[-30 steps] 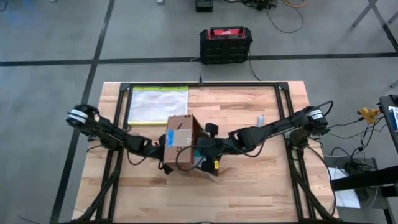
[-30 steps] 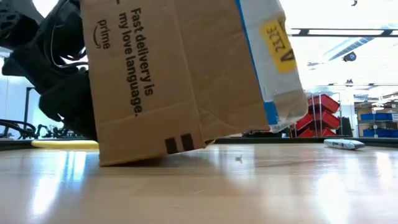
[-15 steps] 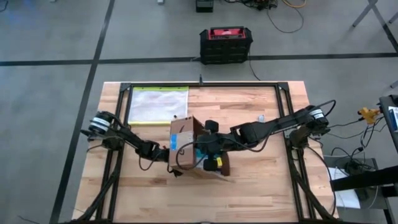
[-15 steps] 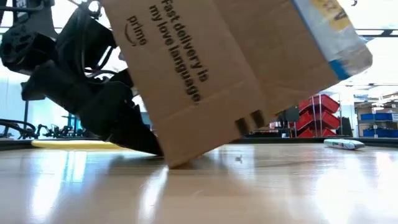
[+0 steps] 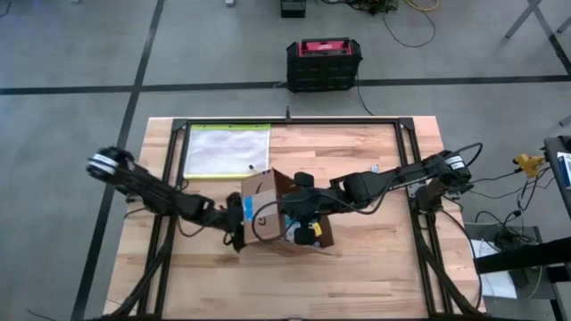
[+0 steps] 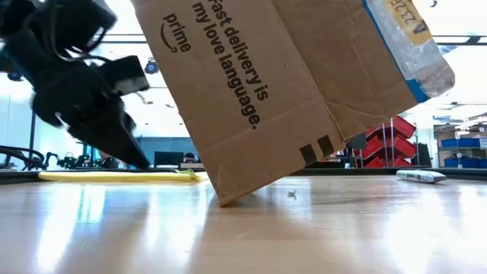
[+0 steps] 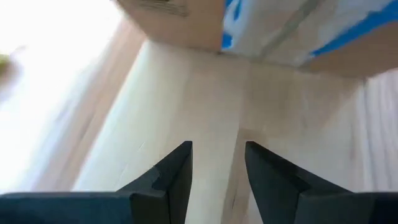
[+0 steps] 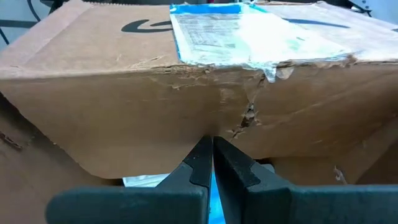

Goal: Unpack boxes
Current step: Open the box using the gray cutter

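Observation:
The brown cardboard box point(image 5: 261, 203) stands tipped in mid-table, with only its lower edge point(image 6: 221, 199) on the wood. The low view shows its printed side point(image 6: 251, 91), and its blue-taped label point(image 8: 249, 34) shows in the right wrist view. My right gripper point(image 5: 299, 217) comes from the table's right and is shut on a cardboard flap of the box. My left gripper point(image 5: 234, 220) stands open just left of the box point(image 7: 298, 31). It is clear of the box, with bare table between its fingers point(image 7: 177, 171). My right gripper pinches the free edge of a cardboard flap point(image 8: 211, 138) between its two shut fingers, about midway along that edge. The fingers slant down from the table's right side. The box is tipped up in this hold, its lower edge still on the table.
A clear yellow-edged pouch point(image 5: 227, 150) lies flat at the far left of the table. A small pale object point(image 6: 421, 176) lies to the right. A black and red case point(image 5: 324, 64) stands on the floor beyond the far edge. The near half of the table is bare wood.
The box has tipped further up on one lower edge, its right end raised with my right gripper. My left gripper went low against the box's base, then drew back toward the table's left and up, clear of the box.

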Controlling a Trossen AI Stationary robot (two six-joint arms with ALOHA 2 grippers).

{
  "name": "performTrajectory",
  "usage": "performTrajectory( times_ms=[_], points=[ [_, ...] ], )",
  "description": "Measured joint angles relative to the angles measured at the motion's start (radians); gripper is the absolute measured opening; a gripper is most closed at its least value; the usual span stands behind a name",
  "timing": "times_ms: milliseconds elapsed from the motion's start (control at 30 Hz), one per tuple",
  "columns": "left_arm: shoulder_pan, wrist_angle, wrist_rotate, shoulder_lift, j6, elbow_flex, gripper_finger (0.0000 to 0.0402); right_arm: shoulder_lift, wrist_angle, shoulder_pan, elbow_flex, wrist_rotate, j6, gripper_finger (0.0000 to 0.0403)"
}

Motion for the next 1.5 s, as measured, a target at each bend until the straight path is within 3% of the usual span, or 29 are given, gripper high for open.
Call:
performTrajectory(
  times_ms=[200,367,533,633,733,800,967,1067,1400,1500],
  points=[
    [-0.032,-0.294,-0.015,-0.305,-0.062,0.009,0.0133,0.001,0.002,-0.002,0.000,-0.007,-0.002,0.0000],
    [-0.054,-0.652,-0.026,-0.535,-0.112,0.118,0.0132,0.009,0.034,-0.010,0.000,-0.064,-0.003,0.0000],
    [-0.054,-0.763,-0.030,-0.710,-0.043,0.303,0.0132,0.068,0.122,-0.038,0.002,-0.135,-0.007,0.0000],
    [-0.055,-0.796,-0.083,-0.769,0.024,0.430,0.0132,0.130,0.157,-0.056,0.041,-0.177,-0.022,0.0000],
    [-0.053,-0.803,-0.157,-0.792,0.075,0.507,0.0132,0.195,0.141,-0.064,0.122,-0.182,-0.047,0.0000],
    [-0.054,-0.810,-0.151,-0.781,0.099,0.510,0.0130,0.232,0.119,-0.063,0.176,-0.183,-0.063,0.0000],
    [-0.057,-0.792,0.011,-0.665,0.093,0.405,0.0121,0.291,0.062,-0.072,0.286,-0.183,-0.095,0.0000],
    [-0.068,-0.683,0.033,-0.597,0.082,0.345,0.0119,0.315,0.017,-0.084,0.324,-0.182,-0.096,0.0000],
    [-0.157,-0.734,0.065,-0.594,-0.014,0.319,0.0119,0.272,-0.024,-0.087,0.341,-0.131,-0.106,0.0000],
    [-0.200,-0.737,0.020,-0.594,-0.060,0.301,0.0119,0.236,-0.042,-0.084,0.343,-0.121,-0.109,0.0000]
  ],
)
